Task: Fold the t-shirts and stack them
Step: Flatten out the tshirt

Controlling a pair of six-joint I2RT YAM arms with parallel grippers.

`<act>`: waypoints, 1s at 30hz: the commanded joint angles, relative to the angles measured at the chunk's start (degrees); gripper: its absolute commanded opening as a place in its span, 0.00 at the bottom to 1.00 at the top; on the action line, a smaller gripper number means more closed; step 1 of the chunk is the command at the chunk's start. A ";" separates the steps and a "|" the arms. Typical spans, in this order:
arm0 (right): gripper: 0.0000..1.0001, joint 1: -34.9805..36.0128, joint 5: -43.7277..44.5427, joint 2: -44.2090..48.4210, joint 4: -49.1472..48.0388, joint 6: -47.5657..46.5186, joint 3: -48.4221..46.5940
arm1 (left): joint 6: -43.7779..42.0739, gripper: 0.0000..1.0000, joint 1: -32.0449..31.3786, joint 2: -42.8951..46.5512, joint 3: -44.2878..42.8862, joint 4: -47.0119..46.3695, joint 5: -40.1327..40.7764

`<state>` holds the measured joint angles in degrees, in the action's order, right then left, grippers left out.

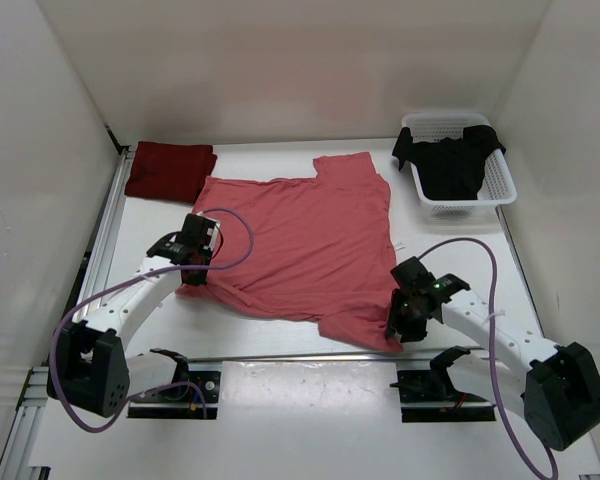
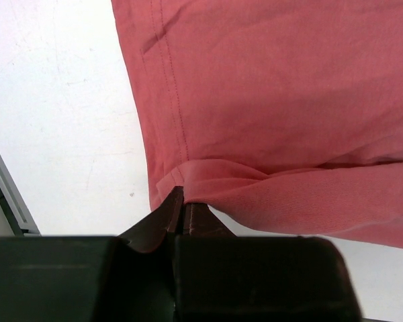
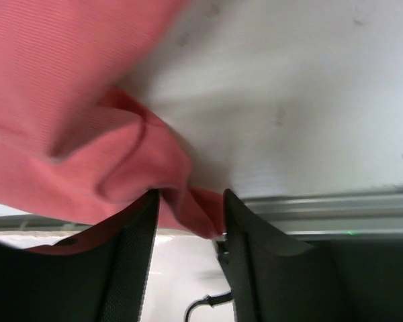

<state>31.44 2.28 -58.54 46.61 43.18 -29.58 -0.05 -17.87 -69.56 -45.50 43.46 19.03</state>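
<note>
A salmon pink t-shirt lies spread flat in the middle of the table. My left gripper is at its near left corner; in the left wrist view the gripper is shut on the pink hem. My right gripper is at the near right corner. In the right wrist view it stands open with a fold of pink cloth between the jaws. A dark maroon t-shirt lies folded at the back left. A black t-shirt hangs crumpled in the basket.
The white perforated basket stands at the back right. White walls close in the table on three sides. A metal rail runs along the near edge in front of the arm bases, and another along the left side.
</note>
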 commanded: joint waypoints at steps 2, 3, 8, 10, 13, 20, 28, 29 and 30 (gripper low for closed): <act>0.43 1.95 -3.41 1.05 -4.42 -0.38 1.01 | 0.05 0.10 -0.24 1.88 0.58 -0.22 1.36; 0.42 1.96 -4.12 1.67 -4.42 -0.38 1.71 | 0.05 0.10 -0.24 1.88 0.58 -0.22 1.36; 0.43 2.48 -7.47 4.05 -7.32 0.68 7.96 | 0.05 0.10 -0.24 2.41 1.64 -0.22 1.89; 0.36 2.48 -8.25 3.44 -8.37 0.68 9.10 | 0.05 0.10 -0.24 2.41 1.64 -0.22 1.89; 0.05 2.48 -8.88 1.43 -10.31 0.68 9.72 | 0.05 0.10 -0.24 2.41 1.64 -0.22 1.89; 0.00 4.50 -12.39 2.90 -9.35 -1.16 0.95 | 0.05 0.10 -0.24 5.83 2.86 1.79 3.74; 0.00 5.21 -14.15 8.18 -5.13 -3.09 -10.05 | 0.05 0.10 0.91 10.32 5.33 3.65 5.93; 0.00 5.21 -13.54 6.88 -4.52 -3.10 -11.19 | 0.05 0.10 0.91 10.32 5.33 3.65 5.93; 0.00 5.21 -12.84 6.26 -4.51 -4.06 -13.55 | 0.05 0.10 1.43 10.32 4.72 3.65 5.93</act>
<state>36.40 -10.66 -51.11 40.07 41.43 -38.63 -0.05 -17.21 -60.49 -40.42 46.74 23.27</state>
